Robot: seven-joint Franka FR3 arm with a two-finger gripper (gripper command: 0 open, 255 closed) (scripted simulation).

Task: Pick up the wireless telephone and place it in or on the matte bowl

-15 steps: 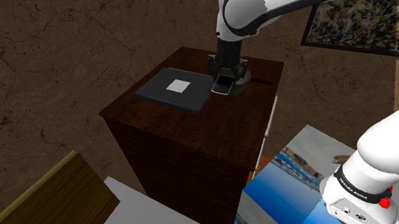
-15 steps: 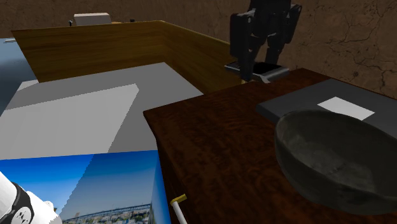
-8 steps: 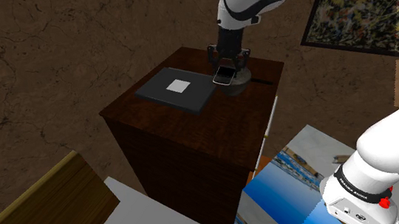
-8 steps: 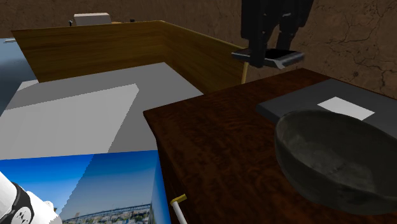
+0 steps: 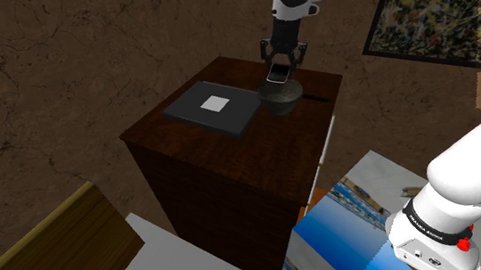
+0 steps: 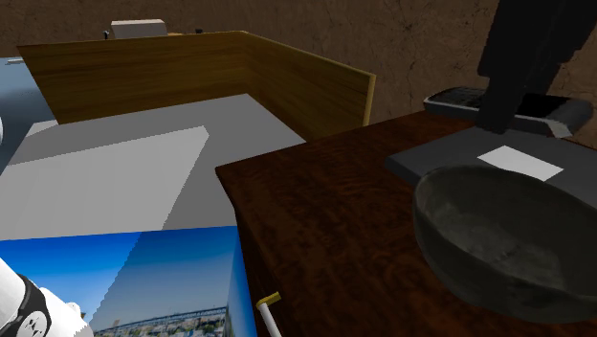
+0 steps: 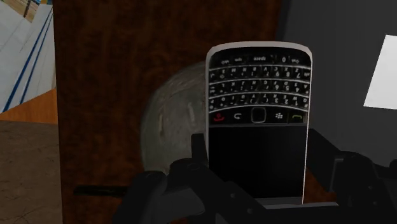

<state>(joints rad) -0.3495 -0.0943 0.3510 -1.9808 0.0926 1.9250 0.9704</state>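
Black slab-shaped wireless telephone (image 7: 257, 121) with a silver rim, a small white-lettered keypad and a dark screen, lying flat between the two fingers of the all-black gripper (image 7: 257, 159). The fingers clasp its long edges, one on each side. Seen from the shoulder, the telephone (image 5: 278, 71) hangs in the gripper (image 5: 279, 59) directly above the dark grey, dull-surfaced round bowl (image 5: 282, 99), clear of its rim and touching nothing else.

From the wrist, the bowl (image 7: 172, 121) lies beneath the telephone, partly hidden behind the telephone's edge. In the second exterior view the bowl (image 6: 507, 249) sits nearest the onlooker, with the telephone (image 6: 454, 97) and gripper (image 6: 512, 91) raised beyond it.

Just beside the bowl lies a flat dark grey rectangular slab (image 5: 212, 110) bearing a white square patch (image 5: 217, 104). Bowl and slab both rest on the top of a tall dark brown wooden cabinet (image 5: 224, 176). A framed mottled picture (image 5: 433, 10) hangs well beyond the bowl.
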